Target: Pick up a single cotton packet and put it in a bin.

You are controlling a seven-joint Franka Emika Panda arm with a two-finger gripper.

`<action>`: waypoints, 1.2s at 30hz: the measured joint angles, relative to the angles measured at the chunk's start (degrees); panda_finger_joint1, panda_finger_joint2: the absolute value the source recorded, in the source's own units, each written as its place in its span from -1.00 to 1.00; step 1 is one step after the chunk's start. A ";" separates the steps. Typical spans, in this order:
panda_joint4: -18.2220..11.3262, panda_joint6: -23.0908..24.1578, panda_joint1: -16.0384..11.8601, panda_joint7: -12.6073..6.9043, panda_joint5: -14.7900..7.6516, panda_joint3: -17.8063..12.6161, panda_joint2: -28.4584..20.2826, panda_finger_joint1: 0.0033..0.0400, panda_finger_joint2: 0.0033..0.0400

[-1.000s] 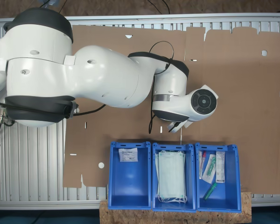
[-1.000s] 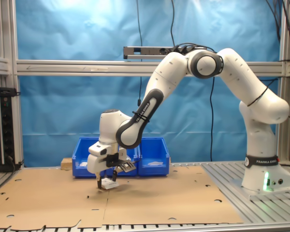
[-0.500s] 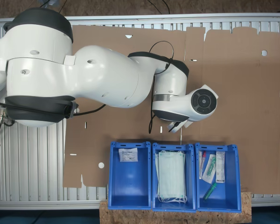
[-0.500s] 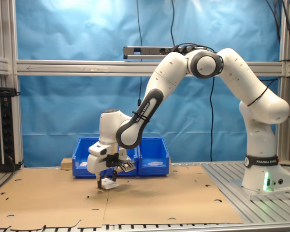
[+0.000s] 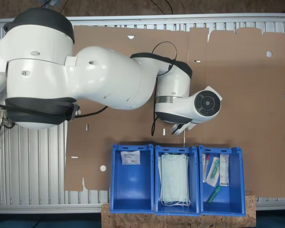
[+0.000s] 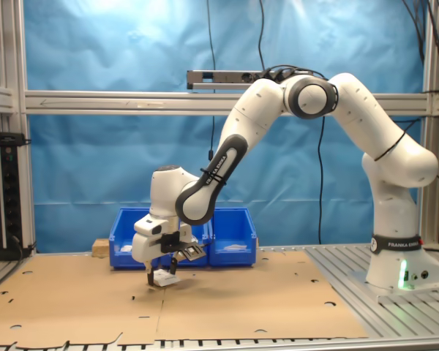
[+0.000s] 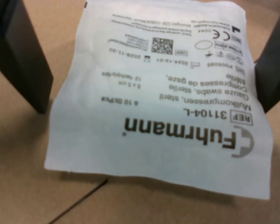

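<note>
Bins (image 5: 131, 190): three; cotton packets (image 7: 163, 93): two; tool (image 6: 154, 280): one

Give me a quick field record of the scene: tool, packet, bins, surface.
tool: low over the cardboard, fingers open either side of the cotton packet, seen in the wrist view
packet: flat on the cardboard, not lifted; tool at it in the second exterior view
bins: three blue ones in a row in the first exterior view; one already holds a white packet, the middle green masks, the third syringes and strip packets
grasp: not closed yet
</note>
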 joint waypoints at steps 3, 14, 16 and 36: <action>0.00 0.00 0.00 0.00 0.00 0.00 0.00 1.00 1.00; 0.00 0.00 0.00 0.00 0.00 0.00 0.00 1.00 1.00; 0.00 0.00 0.00 0.00 0.00 0.00 0.00 1.00 1.00; 0.21 0.00 0.00 0.00 0.00 0.00 0.00 -0.89 -0.89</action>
